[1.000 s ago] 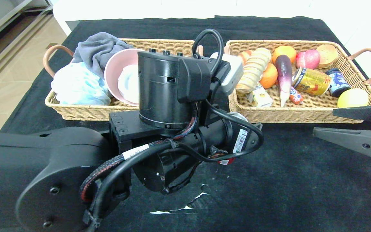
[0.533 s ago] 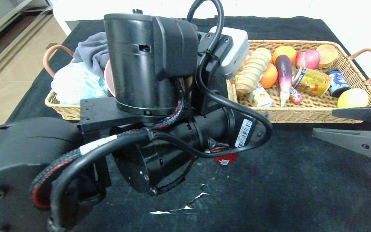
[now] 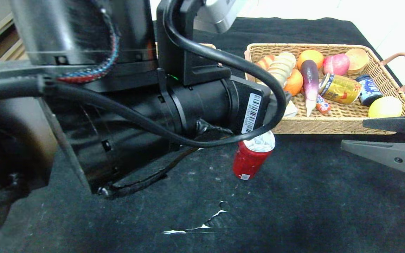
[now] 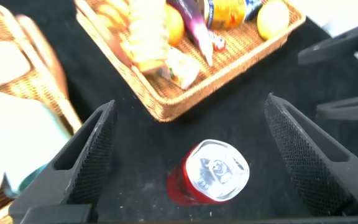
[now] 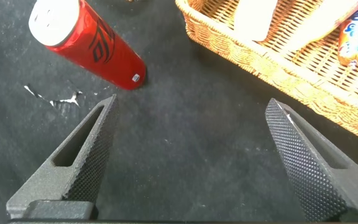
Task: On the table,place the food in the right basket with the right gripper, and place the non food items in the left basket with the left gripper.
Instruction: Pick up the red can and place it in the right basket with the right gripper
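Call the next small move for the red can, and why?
Probably bring the right gripper across to the red can. The can stands alone on the table, outside the right basket; it is food, so it is the right arm's job. The right gripper is open and empty beside it. The left gripper hangs open above the can.

Left arm (image 3: 125, 105) fills the view — glossy black cylinders, thick black cable, red-blue braided wiring, barcode sticker (image 3: 251, 112); right gripper (image 3: 381, 138) at three o'clock — grey tapered fingers, two screws.

Red can (image 3: 252, 155) in all views
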Controlling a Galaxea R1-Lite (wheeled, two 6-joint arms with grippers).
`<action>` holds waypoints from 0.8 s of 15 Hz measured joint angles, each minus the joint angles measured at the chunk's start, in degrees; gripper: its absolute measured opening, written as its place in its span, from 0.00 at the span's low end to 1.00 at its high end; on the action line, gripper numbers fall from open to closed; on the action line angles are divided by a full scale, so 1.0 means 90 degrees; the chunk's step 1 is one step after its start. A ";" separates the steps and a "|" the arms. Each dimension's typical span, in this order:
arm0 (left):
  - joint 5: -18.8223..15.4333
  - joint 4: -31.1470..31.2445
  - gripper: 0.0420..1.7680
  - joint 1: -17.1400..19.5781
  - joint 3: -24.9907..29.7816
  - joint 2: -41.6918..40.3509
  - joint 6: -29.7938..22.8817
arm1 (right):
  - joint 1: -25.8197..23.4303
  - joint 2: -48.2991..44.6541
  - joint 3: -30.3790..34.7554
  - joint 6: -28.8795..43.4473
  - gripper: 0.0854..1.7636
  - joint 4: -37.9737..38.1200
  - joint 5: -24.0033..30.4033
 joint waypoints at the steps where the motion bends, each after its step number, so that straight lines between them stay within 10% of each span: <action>1: -0.0003 -0.0003 0.96 0.0016 0.0065 -0.0074 -0.0003 | 0.0003 0.0000 0.0003 0.0000 0.97 -0.0003 -0.0001; 12: -0.0313 0.0007 0.97 0.0748 0.1709 -0.1421 0.0049 | 0.0019 0.0008 0.0019 -0.0005 0.97 -0.0005 -0.0016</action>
